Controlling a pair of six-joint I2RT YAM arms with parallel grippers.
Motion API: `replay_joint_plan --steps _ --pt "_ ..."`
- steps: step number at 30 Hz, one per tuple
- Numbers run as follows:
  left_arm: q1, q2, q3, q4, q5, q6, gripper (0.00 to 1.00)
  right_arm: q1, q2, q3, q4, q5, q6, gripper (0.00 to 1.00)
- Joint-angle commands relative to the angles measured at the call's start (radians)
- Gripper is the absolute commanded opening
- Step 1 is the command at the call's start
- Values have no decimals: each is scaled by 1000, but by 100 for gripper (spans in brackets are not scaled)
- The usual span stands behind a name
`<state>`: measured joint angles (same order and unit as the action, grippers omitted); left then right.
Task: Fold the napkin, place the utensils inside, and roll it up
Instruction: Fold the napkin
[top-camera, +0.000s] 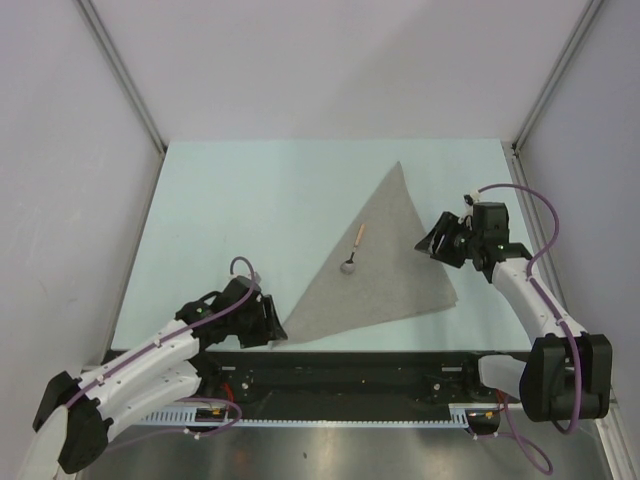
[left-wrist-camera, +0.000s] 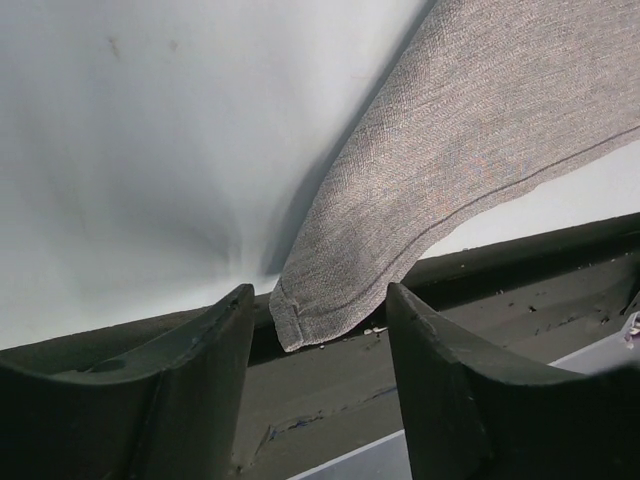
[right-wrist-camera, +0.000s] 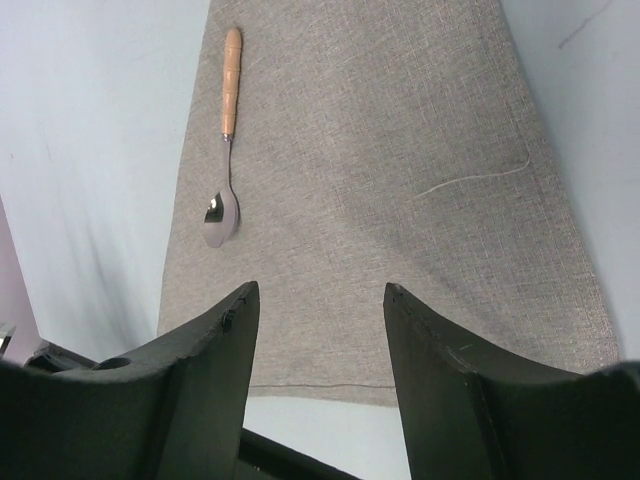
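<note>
On folded napkin (top-camera: 395, 275), one wooden-handled spoon (top-camera: 354, 249).

free: table (top-camera: 240, 200) L + far side | obst: spoon (top-camera: 354, 250) on napkin (top-camera: 390, 280) ctr

Count: 1 napkin (top-camera: 385, 265), a single grey cloth lying as one triangle, and 1 spoon (top-camera: 353, 253) with a wooden handle and metal bowl, so utensil total is 1. 2 arms, left arm (top-camera: 150, 360) and right arm (top-camera: 525, 290), each carrying 1 pair of jaws and 1 purple cable, so 2 pairs and 2 cables. 1 counter (top-camera: 240, 210), 3 walls (top-camera: 330, 60) around it.
</note>
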<state>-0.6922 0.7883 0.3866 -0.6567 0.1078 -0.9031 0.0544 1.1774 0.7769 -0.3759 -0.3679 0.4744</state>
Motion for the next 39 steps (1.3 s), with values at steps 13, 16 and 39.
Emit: replay_joint_plan --steps 13,16,39 --pt "-9 17 -32 59 35 -33 49 -21 -36 -21 25 -25 -26 58" --pt "-9 17 -23 52 29 -30 48 -22 -38 -25 22 -23 -26 58" --pt "-7 68 23 200 110 32 2 -30 -32 -36 12 -9 -42 58"
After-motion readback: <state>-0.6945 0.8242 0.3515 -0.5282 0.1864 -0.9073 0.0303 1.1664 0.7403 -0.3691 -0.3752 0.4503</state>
